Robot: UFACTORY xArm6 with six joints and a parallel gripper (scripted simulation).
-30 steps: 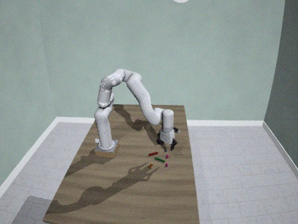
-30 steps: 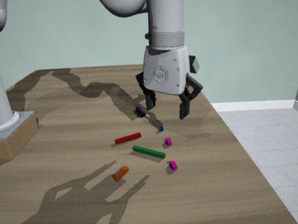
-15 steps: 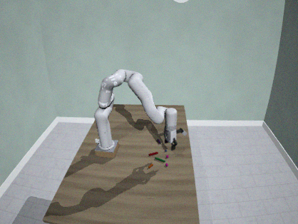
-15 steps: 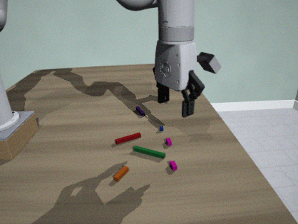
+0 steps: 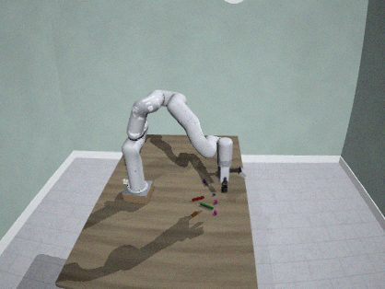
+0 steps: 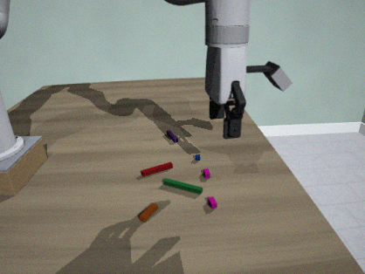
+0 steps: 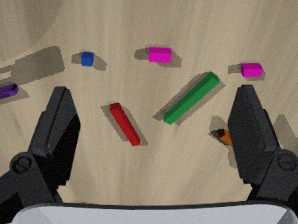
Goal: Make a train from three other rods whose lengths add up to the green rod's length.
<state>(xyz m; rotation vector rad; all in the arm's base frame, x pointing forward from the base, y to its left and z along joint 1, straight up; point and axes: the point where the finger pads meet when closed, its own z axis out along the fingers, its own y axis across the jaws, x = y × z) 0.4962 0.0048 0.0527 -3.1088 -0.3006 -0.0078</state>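
Observation:
The green rod lies flat on the table. A red rod lies left of it. Two magenta rods lie right of it, one farther back and one nearer the front. A small blue rod and a purple rod lie farther back. An orange rod lies at the front left. My gripper is open and empty, hanging above the table behind and right of the rods.
The arm's base block stands at the table's left. The table's right edge runs close to the gripper. A small grey camera box sticks out to the gripper's right.

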